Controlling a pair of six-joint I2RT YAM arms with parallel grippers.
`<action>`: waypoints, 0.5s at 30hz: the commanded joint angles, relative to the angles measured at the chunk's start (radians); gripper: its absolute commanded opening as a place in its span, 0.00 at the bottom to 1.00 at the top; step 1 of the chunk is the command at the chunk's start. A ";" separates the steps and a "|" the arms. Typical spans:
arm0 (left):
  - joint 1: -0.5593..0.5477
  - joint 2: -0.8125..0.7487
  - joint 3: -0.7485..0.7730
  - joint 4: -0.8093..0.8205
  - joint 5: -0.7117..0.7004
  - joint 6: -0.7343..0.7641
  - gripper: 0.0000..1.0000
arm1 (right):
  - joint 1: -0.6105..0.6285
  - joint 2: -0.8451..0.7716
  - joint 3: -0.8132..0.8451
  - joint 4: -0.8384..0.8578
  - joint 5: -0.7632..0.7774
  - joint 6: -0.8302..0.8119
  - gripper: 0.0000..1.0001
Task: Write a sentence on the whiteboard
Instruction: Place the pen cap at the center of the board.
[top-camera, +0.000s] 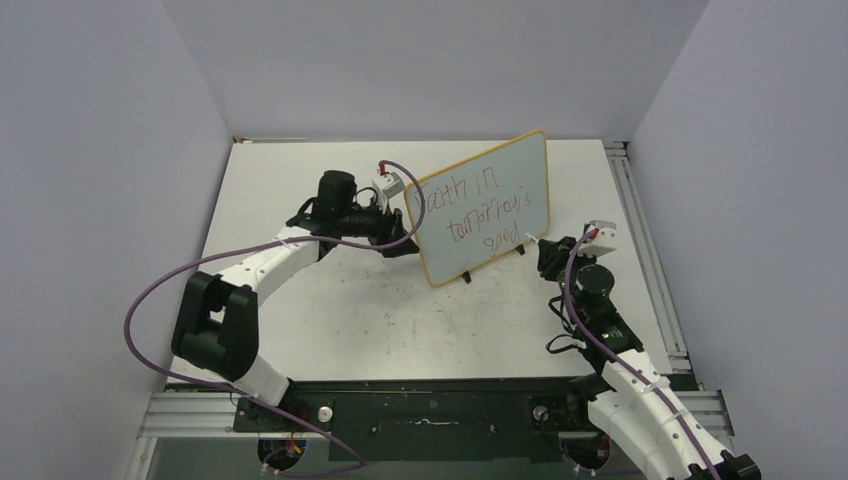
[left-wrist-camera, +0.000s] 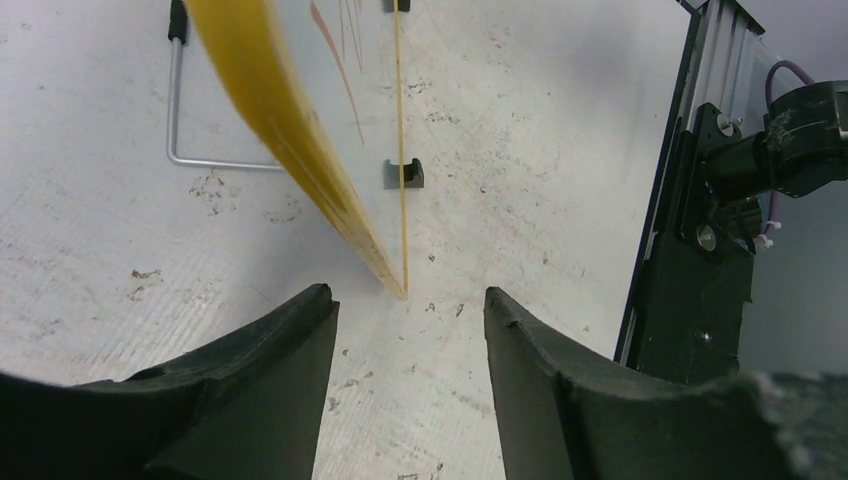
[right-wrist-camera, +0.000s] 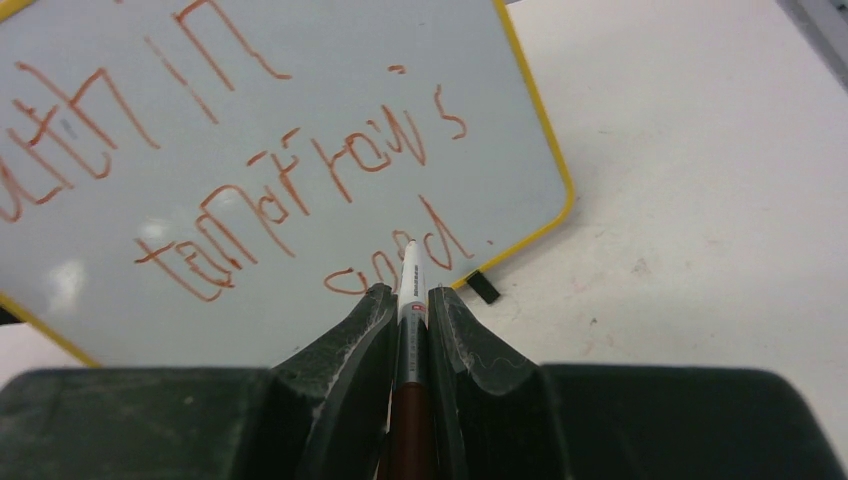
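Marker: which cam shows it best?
Right wrist: the marker sits centre frame, clamped in the right gripper, tip toward the whiteboard. Top external shows only a tiny white sliver of it. Left wrist misses it entirely.

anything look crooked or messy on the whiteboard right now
Yes. The whiteboard stands skewed, not square to the table edges. The sentence is wobbly, its lines slope, and the middle word starts with overlapping strokes. Nothing looks spilled or broken.

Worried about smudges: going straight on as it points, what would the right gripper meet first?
Probably the white, yellow-framed whiteboard: the white-tipped brown marker held in the right gripper aims at the last word of the reddish handwritten sentence, though depth is unclear.
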 joint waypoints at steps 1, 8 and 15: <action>-0.006 -0.087 0.001 -0.112 -0.054 0.076 0.55 | -0.005 0.002 0.119 -0.084 -0.176 -0.036 0.05; -0.003 -0.318 -0.121 -0.200 -0.252 0.088 0.65 | -0.003 0.029 0.276 -0.342 -0.393 -0.080 0.05; -0.023 -0.619 -0.240 -0.196 -0.360 0.000 0.66 | 0.004 0.063 0.385 -0.471 -0.768 -0.122 0.05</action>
